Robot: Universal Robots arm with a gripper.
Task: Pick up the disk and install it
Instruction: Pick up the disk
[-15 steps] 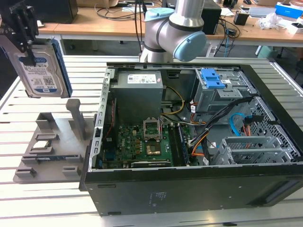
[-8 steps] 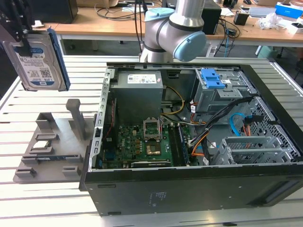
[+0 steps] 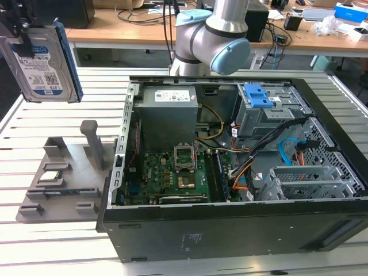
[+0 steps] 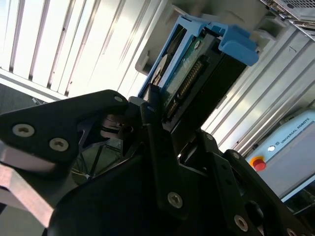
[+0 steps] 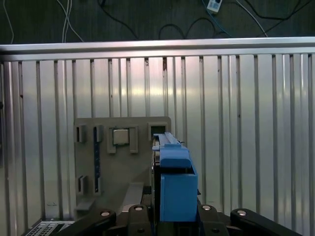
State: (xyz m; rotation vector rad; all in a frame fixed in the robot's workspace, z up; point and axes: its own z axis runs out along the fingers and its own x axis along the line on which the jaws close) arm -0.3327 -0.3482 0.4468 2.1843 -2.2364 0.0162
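Robotics lab set up for work on computer hardware.

A grey and light-blue jointed robot arm (image 3: 221, 40) rises at the top centre of the exterior view, behind an open black desktop computer case (image 3: 230, 230) whose green motherboard (image 3: 172, 172) is bared. The case rests on a ribbed aluminium work table (image 3: 34, 123), with a flat grey parts fixture (image 3: 57, 190) at lower left. A silver hard drive in a bright blue plastic carrier (image 3: 40, 63) hangs at upper left. Long wooden desks (image 3: 115, 34) strewn with black cables (image 3: 138, 10) run across the top edge. In the second wrist view, a pale grey control pendant with a red stop button (image 4: 288, 157) shows beyond the table's edge.
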